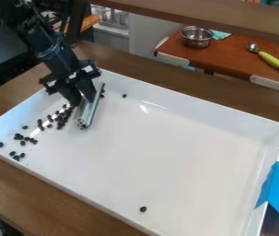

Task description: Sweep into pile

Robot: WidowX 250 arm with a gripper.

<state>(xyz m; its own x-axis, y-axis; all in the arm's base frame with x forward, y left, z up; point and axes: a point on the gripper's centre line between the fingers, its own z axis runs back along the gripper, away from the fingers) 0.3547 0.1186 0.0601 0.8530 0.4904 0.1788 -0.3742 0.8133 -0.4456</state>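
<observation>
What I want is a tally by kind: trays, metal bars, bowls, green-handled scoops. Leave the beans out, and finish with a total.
Trays: 1
Metal bars: 1
Bowls: 1
Green-handled scoops: 1
Total: 4

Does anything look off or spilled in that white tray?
Yes, probably: small dark beans lie loosely scattered across the left part of the tray, rather than in one heap. One lone bean sits near the front edge, well away from the others, so it looks like a stray.
</observation>
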